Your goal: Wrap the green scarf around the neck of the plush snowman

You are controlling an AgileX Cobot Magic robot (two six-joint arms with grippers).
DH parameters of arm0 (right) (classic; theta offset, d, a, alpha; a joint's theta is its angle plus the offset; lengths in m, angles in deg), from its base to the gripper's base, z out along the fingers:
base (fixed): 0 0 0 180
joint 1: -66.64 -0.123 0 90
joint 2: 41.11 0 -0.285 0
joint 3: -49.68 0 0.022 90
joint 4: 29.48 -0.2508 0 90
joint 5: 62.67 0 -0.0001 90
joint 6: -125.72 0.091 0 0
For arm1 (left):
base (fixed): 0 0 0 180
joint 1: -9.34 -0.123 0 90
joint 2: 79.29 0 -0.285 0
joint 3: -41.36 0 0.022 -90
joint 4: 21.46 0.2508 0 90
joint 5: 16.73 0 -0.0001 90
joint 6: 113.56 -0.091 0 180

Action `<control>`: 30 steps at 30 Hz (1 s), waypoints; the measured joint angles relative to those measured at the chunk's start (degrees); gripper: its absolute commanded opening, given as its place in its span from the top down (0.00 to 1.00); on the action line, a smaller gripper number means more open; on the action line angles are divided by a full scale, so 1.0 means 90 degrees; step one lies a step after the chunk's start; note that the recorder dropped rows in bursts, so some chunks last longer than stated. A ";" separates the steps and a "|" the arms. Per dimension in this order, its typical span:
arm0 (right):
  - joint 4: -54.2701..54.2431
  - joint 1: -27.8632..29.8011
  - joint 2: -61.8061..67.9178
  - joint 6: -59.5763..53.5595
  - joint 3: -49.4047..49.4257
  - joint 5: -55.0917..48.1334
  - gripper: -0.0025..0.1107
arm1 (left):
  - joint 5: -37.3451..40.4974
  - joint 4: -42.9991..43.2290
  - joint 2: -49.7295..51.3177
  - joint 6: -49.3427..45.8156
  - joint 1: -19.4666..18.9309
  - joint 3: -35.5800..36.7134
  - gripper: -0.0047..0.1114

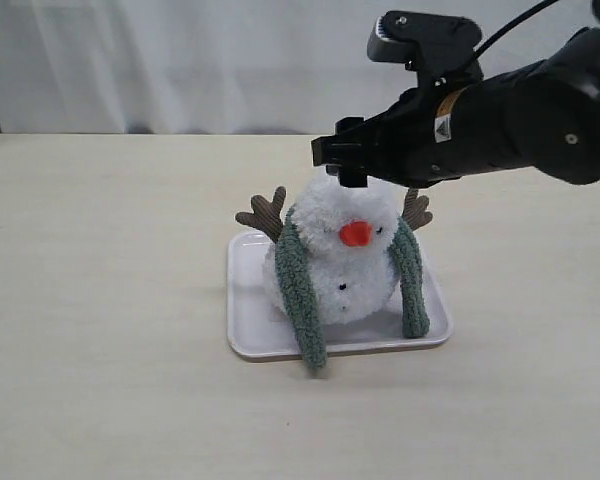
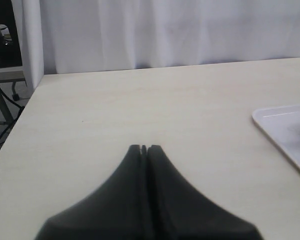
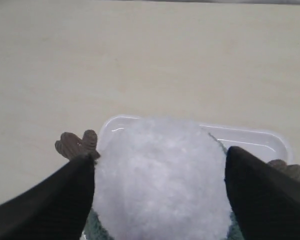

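The plush snowman (image 1: pixel 340 262) sits on a white tray (image 1: pixel 248 330), its orange nose facing the camera. The green scarf (image 1: pixel 300 292) runs behind its neck, and both ends hang down the front, one on each side. My right gripper (image 1: pixel 346 168) hovers right at the top of the head. In the right wrist view this gripper (image 3: pixel 159 157) is open, its fingers (image 3: pixel 70 195) flanking the white head (image 3: pixel 160 195), with a bit of scarf (image 3: pixel 92 226) below. My left gripper (image 2: pixel 144 148) is shut and empty over bare table, outside the exterior view.
Brown twig arms (image 1: pixel 263 212) stick out behind the snowman on both sides. The tray's corner (image 2: pixel 285 131) shows at the edge of the left wrist view. A white curtain hangs behind the table's far edge.
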 measured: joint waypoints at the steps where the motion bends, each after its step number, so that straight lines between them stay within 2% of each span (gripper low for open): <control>1: 0.0000 0.0000 -0.0128 -0.0057 0.0000 -0.0077 0.37 | 0.0000 0.0000 0.0000 0.0000 0.0000 0.0000 0.96; 4: 0.0000 0.0000 -0.0509 -0.0289 0.0000 -0.0333 0.38 | 0.0000 0.0000 0.0000 0.0000 0.0000 0.0000 0.96; 5: 0.0004 0.0000 -0.0624 -0.0360 0.0000 -0.0424 0.42 | 0.0000 0.0000 0.0000 0.0000 0.0000 0.0000 0.96; 7: 0.0015 0.0000 -0.0924 -0.0540 0.0000 -0.0614 0.50 | 0.0000 0.0000 0.0000 0.0000 0.0000 0.0000 0.96; 11: 0.0028 0.0000 -0.1546 -0.0807 0.0045 -0.0876 0.73 | 0.0000 0.0000 0.0000 0.0000 0.0000 0.0000 0.96; 17: 0.0028 0.0000 -0.2618 -0.0898 0.0662 -0.0691 0.94 | 0.0000 0.0000 0.0000 0.0000 0.0000 0.0000 0.96; 30: 0.0151 0.0000 -0.5584 -0.0921 0.2324 0.0332 0.94 | 0.0000 0.0000 0.0000 0.0000 0.0000 0.0000 0.96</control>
